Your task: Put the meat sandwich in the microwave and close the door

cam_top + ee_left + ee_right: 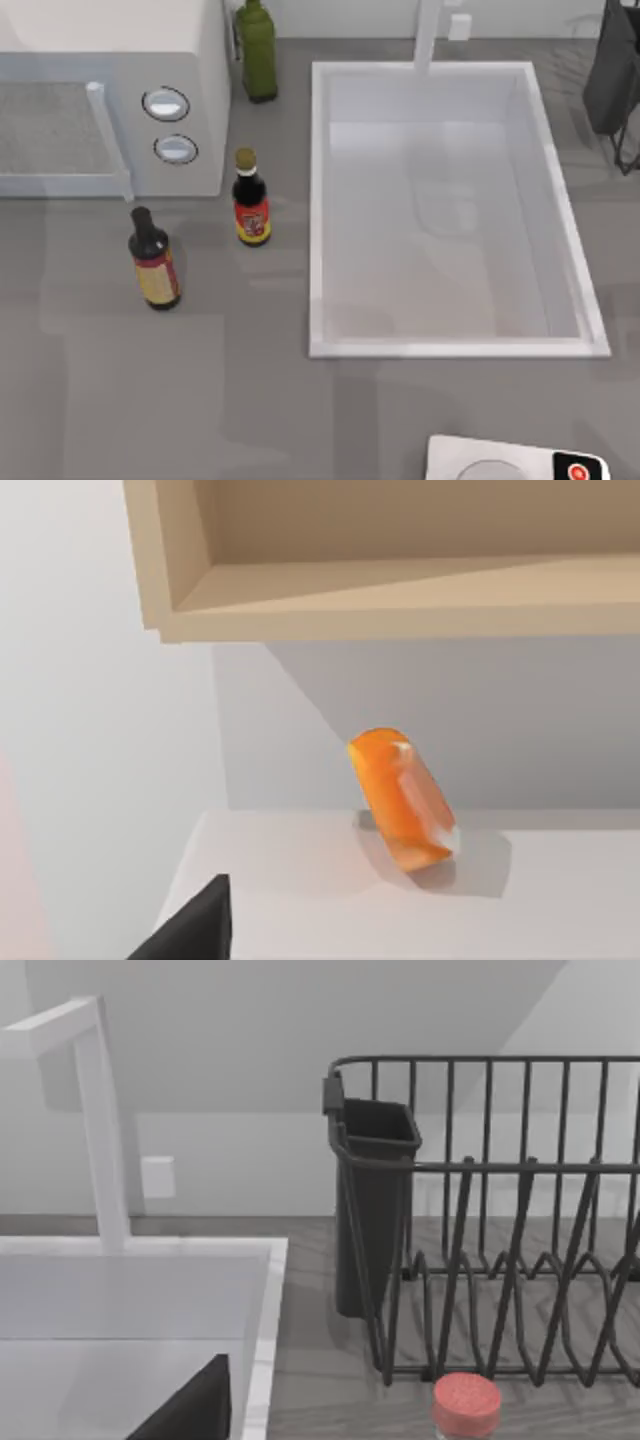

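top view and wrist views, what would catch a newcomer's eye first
The big white sink fills the middle of the table, with the microwave at the far left and two dark sauce bottles in front of it. In the left wrist view, the bright orange meat sandwich stands tilted on a white surface.

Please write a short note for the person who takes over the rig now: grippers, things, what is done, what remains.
Grippers: whether the jaws are open or shut cannot be told.
Meat sandwich: on a white surface under a wooden shelf, seen in the left wrist view, not gripped.
Microwave: top view's left; its door looks closed.
Done: nothing visible. Left: open door, pick sandwich, put it in, close door.
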